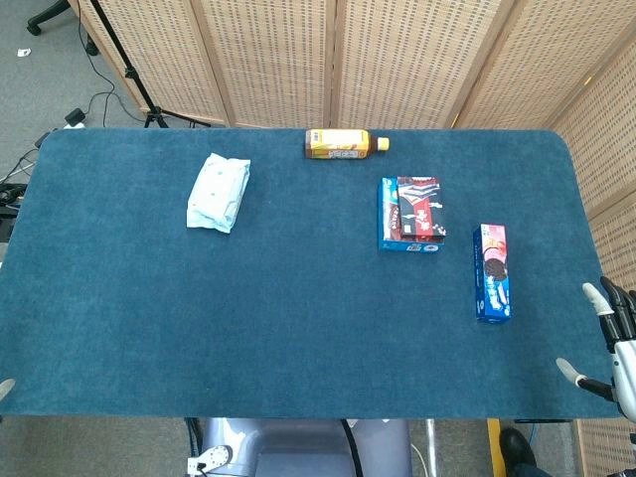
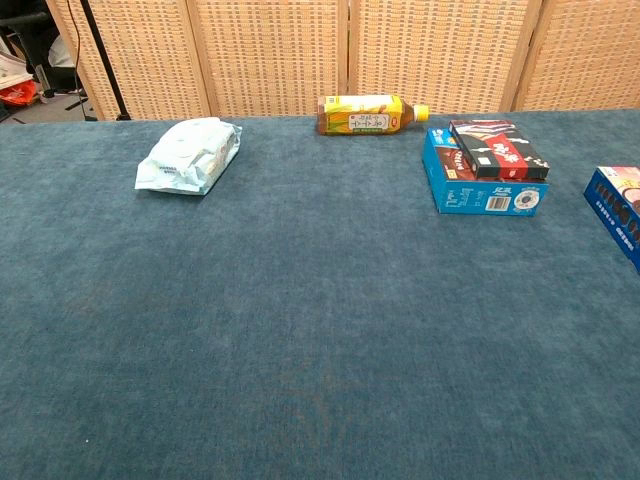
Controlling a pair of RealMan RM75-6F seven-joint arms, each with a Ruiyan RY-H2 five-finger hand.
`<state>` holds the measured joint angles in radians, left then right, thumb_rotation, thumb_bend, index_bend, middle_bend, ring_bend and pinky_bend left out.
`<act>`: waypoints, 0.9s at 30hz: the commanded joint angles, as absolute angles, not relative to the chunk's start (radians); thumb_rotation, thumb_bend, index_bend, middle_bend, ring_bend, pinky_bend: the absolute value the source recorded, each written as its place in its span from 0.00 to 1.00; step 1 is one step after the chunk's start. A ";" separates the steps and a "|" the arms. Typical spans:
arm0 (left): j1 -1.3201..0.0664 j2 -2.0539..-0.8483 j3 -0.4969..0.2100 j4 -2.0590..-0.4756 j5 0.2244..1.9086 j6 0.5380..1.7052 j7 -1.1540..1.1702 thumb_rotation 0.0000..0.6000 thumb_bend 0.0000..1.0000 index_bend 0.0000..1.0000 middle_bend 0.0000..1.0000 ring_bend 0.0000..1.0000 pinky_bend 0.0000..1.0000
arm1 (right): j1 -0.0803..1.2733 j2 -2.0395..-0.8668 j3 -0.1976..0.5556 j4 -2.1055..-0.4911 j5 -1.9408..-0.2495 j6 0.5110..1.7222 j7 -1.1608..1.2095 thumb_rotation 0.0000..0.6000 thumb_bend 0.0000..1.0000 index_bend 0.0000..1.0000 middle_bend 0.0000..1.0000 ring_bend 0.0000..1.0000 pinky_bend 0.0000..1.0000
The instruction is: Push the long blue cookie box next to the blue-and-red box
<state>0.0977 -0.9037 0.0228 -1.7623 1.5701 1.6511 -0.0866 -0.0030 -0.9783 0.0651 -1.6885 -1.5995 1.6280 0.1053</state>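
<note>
The long blue cookie box [image 1: 491, 271] lies lengthwise on the right side of the blue table [image 1: 278, 318]; the chest view's right edge cuts the cookie box [image 2: 618, 207]. The blue-and-red box [image 1: 409, 215] [image 2: 485, 170] lies a short gap to its left and farther back. My right hand [image 1: 608, 343] hovers at the table's right front corner, right of and nearer than the cookie box, fingers spread and holding nothing. Only a pale tip of my left hand [image 1: 5, 388] peeks in at the left edge.
A yellow drink bottle [image 1: 343, 143] [image 2: 366, 114] lies on its side near the back edge. A white wipes pack [image 1: 219, 193] [image 2: 190, 155] rests at the back left. Wicker screens [image 1: 397, 60] stand behind the table.
</note>
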 commanded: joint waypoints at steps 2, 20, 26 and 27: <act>0.097 -0.904 0.023 -1.761 1.568 1.648 -0.085 1.00 0.00 0.00 0.00 0.00 0.00 | -0.004 -0.977 0.063 -1.691 -1.599 1.628 0.104 1.00 0.00 0.00 0.00 0.00 0.00; 0.054 -0.925 0.004 -1.744 1.571 1.601 -0.069 1.00 0.00 0.00 0.00 0.00 0.00 | 0.255 -0.905 0.129 -1.579 -1.577 1.271 0.384 1.00 0.00 0.00 0.00 0.00 0.00; 0.029 -0.931 -0.016 -1.770 1.497 1.545 -0.024 1.00 0.00 0.00 0.00 0.00 0.00 | 0.467 -0.921 0.184 -1.420 -1.552 1.017 0.621 1.00 0.90 0.01 0.00 0.00 0.00; 0.026 -0.931 -0.019 -1.773 1.487 1.537 -0.020 1.00 0.00 0.00 0.00 0.00 0.00 | 0.492 -0.934 0.190 -1.390 -1.543 0.986 0.637 1.00 0.99 0.03 0.00 0.00 0.00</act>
